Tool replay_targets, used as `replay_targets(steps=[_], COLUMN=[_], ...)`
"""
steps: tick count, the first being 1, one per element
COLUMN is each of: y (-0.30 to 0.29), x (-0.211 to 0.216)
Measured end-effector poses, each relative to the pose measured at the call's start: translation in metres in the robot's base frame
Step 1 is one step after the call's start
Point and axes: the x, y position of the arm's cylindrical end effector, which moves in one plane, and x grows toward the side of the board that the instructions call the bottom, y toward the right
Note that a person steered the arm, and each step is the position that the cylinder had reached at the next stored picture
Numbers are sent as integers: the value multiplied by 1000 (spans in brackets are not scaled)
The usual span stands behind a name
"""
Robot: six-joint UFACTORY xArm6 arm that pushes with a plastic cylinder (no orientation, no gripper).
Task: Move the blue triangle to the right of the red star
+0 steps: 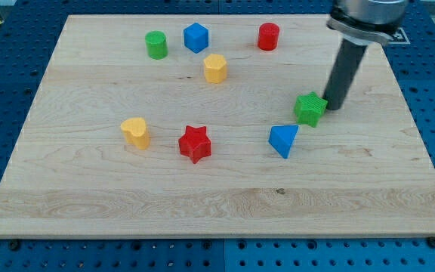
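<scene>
Rod-shaped and dark, the end effector has no jaws to open or close and holds nothing; my tip (333, 106) rests low on the counter (225, 204) in the upper right part of the view. Just to the tip's left, touching it or very nearly so, sits the green star (310, 108); whether there is real contact cannot be told from this angle.

Below the tip and a little to its left lies the blue triangle (283, 140), near the green star but apart from it, with one corner pointing toward the view's bottom. Farther left from the tip, on much the same line as the triangle, stands the red star (195, 143), so the blue triangle already lies on the red star's right side, with a clear stretch of wood between them. Beyond the red star, still farther to the tip's left, is a yellow heart-like block (135, 131).

Up and to the left of the tip, near the counter's far edge, stands the red cylinder (268, 36). Farther left again sits a yellow block (215, 68), six-sided as far as can be judged, and above it a blue cube-like block (195, 37). Just beside that, toward the view's left, stands the green cylinder (155, 44), the block farthest from the tip along the top.

Around the wooden counter a blue perforated base (433, 83) shows on every side.
</scene>
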Motion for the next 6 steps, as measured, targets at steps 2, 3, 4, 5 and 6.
replay_targets(steps=[2,3,4,5,6], y=[-11,-35,-45,-66,-81], x=[53,53,55,55,55])
